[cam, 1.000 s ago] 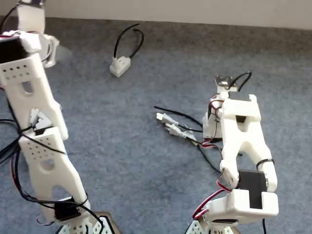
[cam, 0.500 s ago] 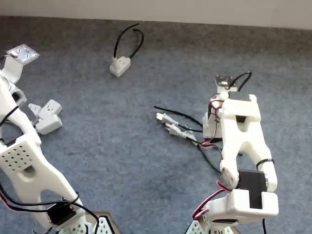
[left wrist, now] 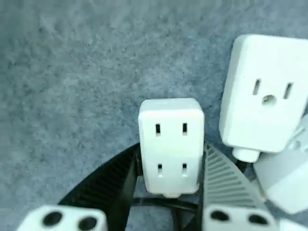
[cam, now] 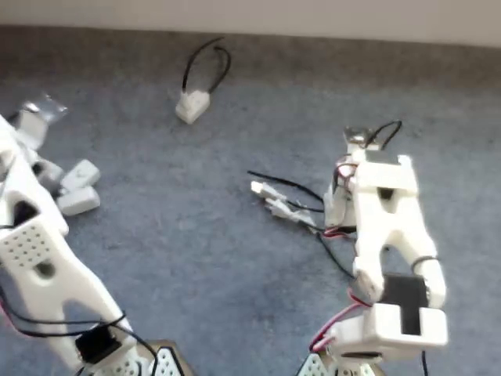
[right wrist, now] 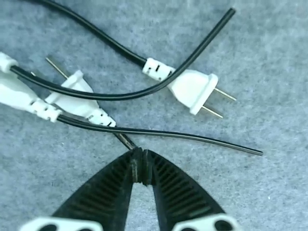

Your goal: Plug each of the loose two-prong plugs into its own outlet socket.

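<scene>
A grey, carpet-like worktop point(cam: 196, 258) carries two white robot arms, seen from above.

In the left wrist view, the left pincer point(left wrist: 172, 153) is about half open and grasps a white two-slot outlet block point(left wrist: 171, 139). One black finger presses one side of the block and one pale ribbed finger point(left wrist: 219, 173) presses the other. The block faces the camera with two pairs of slots, one pair above the other. Just beside it lies a larger white three-hole outlet block point(left wrist: 262, 96), close to the pale finger but apart from the held block. From above, the larger block and another loose block rest together on the worktop near the left edge, next to the left arm.

A further outlet block point(cam: 192, 106) sits alone toward the far side of the worktop, well apart from both arms, with a black cord loop point(cam: 205, 63) rising behind it.

In the right wrist view, the right pincer point(right wrist: 141, 161) is clenched, its two black ribbed fingers meeting at the tips. A short dark stub point(right wrist: 125, 140) reaches those tips; whether it is pinched cannot be told. Just beyond lie two white two-prong plugs on black cords. The first plug point(right wrist: 192, 89) lies flat with both prongs bare. The second plug point(right wrist: 72, 98) lies near it under a crossing cord. A thin black cord point(right wrist: 192, 137) runs between the plugs and the pincer.
</scene>
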